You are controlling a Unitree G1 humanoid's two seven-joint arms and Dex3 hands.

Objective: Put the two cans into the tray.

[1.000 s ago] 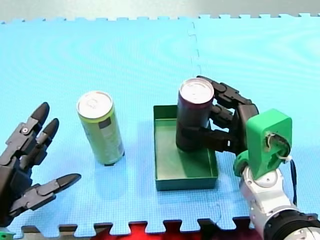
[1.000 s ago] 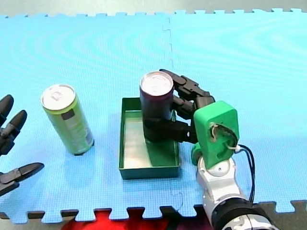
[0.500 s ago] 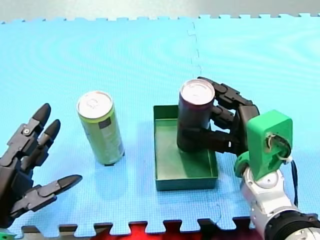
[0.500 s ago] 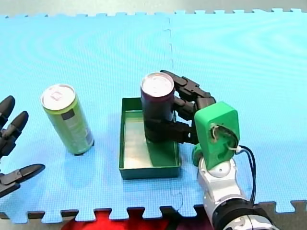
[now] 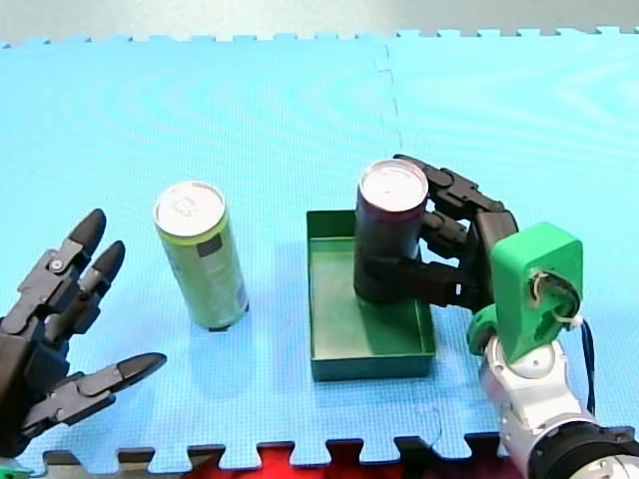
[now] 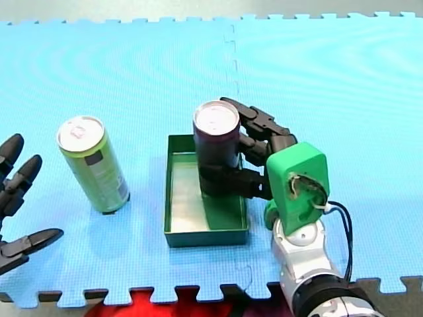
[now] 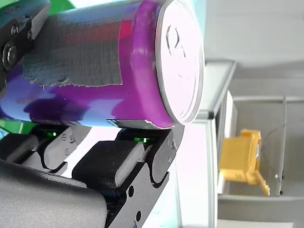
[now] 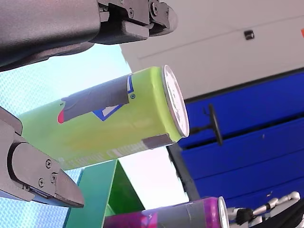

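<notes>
The purple can [image 5: 389, 239] stood upright inside the green tray [image 5: 369, 366], toward its far right corner, with the right hand [image 5: 467, 254] closed around its side: fingers wrapped behind the upper body, thumb across the lower front. Whether its base already sat on the tray floor could not be told. The green can [image 5: 205, 264] stood upright on the blue foam mat [image 5: 200, 100], well left of the tray and apart from it. The left hand [image 5: 50, 339] held nothing and was at the near left edge of the mat, short of the green can.

Both were tall, slim drink cans with unopened tops, so probably full and fairly heavy for their width. Their thin metal walls looked stiff enough under a moderate squeeze but could dent under a hard one, and the smooth sides looked slippery. Patches of grey tape [image 7: 76, 57] on the bodies probably offered better grip. Being tall and narrow, each would tip easily, so a mid-body wrap from the side seemed the best hold.

The tray was shallow and low-walled. It held the purple can alone, and the near and left floor lay bare, likely room enough for the green can.
</notes>
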